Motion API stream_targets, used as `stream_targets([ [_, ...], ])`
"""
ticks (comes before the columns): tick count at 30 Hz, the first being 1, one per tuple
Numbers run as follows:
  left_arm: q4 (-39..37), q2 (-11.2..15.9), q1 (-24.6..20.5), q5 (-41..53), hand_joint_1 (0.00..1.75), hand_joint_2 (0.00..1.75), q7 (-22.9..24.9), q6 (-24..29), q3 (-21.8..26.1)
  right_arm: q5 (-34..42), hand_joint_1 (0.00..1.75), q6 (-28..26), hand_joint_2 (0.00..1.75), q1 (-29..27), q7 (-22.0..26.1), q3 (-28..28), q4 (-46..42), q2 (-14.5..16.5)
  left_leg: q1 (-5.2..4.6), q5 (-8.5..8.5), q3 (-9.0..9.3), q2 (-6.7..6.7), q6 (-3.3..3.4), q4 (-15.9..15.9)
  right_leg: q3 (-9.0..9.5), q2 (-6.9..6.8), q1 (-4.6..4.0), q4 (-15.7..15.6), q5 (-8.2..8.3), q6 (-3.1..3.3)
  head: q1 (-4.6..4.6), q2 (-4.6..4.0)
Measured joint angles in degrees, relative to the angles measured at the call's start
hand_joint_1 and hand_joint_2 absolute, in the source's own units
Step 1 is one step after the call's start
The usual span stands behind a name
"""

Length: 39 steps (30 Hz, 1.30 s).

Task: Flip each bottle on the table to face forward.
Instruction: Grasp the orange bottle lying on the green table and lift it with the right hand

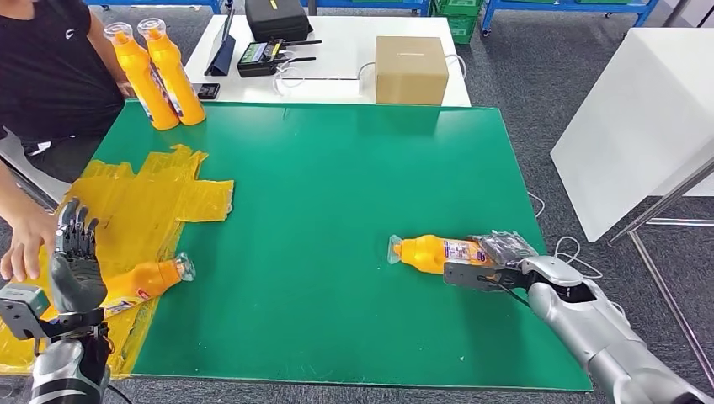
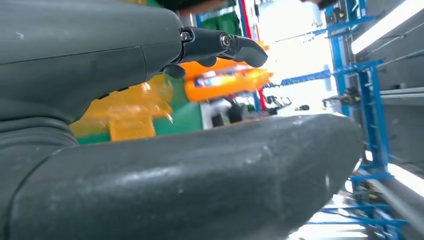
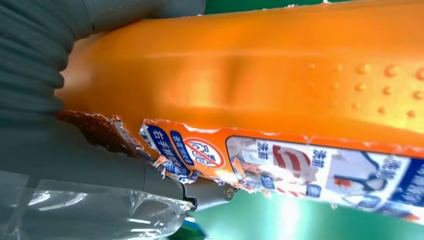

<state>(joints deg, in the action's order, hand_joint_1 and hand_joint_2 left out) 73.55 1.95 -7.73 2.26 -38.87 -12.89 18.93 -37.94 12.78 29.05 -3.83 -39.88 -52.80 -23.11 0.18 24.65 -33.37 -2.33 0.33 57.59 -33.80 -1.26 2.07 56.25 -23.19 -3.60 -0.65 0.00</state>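
An orange bottle (image 1: 434, 252) lies on its side at the right of the green mat (image 1: 337, 185), cap toward the left. My right hand (image 1: 503, 255) grips its base end. In the right wrist view the bottle's torn label (image 3: 280, 165) faces the camera, with the thumb on one side and a finger (image 3: 200, 192) on the other. A second orange bottle (image 1: 143, 282) lies near the mat's left edge. My left hand (image 1: 74, 261) is raised beside it, fingers spread and holding nothing. Two more orange bottles (image 1: 160, 74) stand upright at the far left corner and also appear as bottles (image 2: 225, 82) beyond my fingers (image 2: 220, 44).
A person sits at the far left, one hand (image 1: 25, 244) close to my left hand. Yellow tape (image 1: 143, 202) covers the mat's left part. A cardboard box (image 1: 411, 69) and black equipment (image 1: 276, 21) sit on the white table behind. Another white table (image 1: 640, 109) stands to the right.
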Motion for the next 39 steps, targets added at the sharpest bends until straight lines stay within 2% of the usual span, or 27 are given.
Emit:
stream_targets([
  [6, 2.2, -2.0, 0.7, -1.4, 0.00, 0.00, 0.9, -1.7, 1.3, 0.6, 1.75, -2.4, 1.75, -0.4, -0.1, 3.2, 1.5, 3.6, 0.02, 0.03, 0.03, -0.46, -0.03, 0.0, -0.17, 0.33, -0.03, 0.0, 0.11, 0.04, -0.01, 0.00],
  [10, 3.2, -2.8, 1.2, -4.7, 0.00, 1.75, 2.5, -5.2, 1.9, 2.3, 1.75, -5.2, 1.75, -1.3, 1.4, 5.2, 1.4, 5.1, 0.06, 0.02, 0.02, -0.46, -0.03, 0.0, -0.12, 0.33, -0.08, 0.0, 0.12, 0.04, 0.00, 0.00],
  [13, 5.3, -4.6, 2.8, -10.7, 0.00, 1.75, 6.3, -11.5, 1.9, 6.1, 1.75, -9.6, 1.75, -4.0, 4.7, 9.0, -1.8, 8.6, 0.06, 0.01, -0.11, -0.49, -0.04, 0.0, -0.24, 0.35, -0.08, 0.0, 0.13, 0.02, -0.01, 0.00],
  [17, 7.7, -8.1, 5.0, -17.1, 0.00, 1.75, 11.0, -16.6, -0.6, 11.0, 1.75, -12.5, 1.75, -7.0, 8.7, 13.2, -9.1, 15.7, 0.06, -0.04, -0.40, -0.43, -0.04, 0.0, -0.54, 0.33, -0.10, 0.0, 0.13, 0.00, -0.04, 0.00],
  [21, 8.3, -11.1, 6.0, -19.4, 0.00, 1.75, 12.8, -17.4, -6.2, 13.9, 1.75, -13.5, 1.75, -6.6, 9.9, 15.4, -13.9, 22.3, 0.06, -0.05, -0.52, -0.35, -0.04, 0.0, -0.60, 0.29, -0.11, 0.0, 0.12, 0.00, -0.02, 0.00],
  [25, 8.3, -12.3, 5.7, -19.9, 0.00, 1.75, 13.1, -15.9, -11.4, 15.4, 1.75, -13.2, 1.75, -5.5, 10.7, 16.0, -13.9, 26.5, 0.03, -0.04, -0.61, -0.35, -0.03, 0.0, -0.63, 0.29, -0.07, 0.0, 0.12, -0.01, 0.00, 0.00],
  [30, 8.3, -12.4, 5.3, -20.3, 0.00, 1.75, 13.1, -15.2, -14.1, 15.9, 1.75, -13.0, 1.75, -4.8, 11.7, 16.1, -12.7, 29.7, 0.02, -0.04, -0.65, -0.30, -0.03, 0.0, -0.68, 0.26, -0.07, 0.0, 0.13, -0.01, -0.02, 0.00],
  [39, 8.3, -12.6, 5.3, -20.3, 0.00, 1.75, 13.3, -15.4, -16.2, 16.5, 1.75, -13.0, 1.75, -3.9, 12.2, 16.0, -12.5, 32.3, 0.03, -0.04, -0.72, -0.30, -0.03, 0.0, -0.77, 0.27, -0.08, 0.0, 0.13, -0.01, -0.01, 0.00],
])
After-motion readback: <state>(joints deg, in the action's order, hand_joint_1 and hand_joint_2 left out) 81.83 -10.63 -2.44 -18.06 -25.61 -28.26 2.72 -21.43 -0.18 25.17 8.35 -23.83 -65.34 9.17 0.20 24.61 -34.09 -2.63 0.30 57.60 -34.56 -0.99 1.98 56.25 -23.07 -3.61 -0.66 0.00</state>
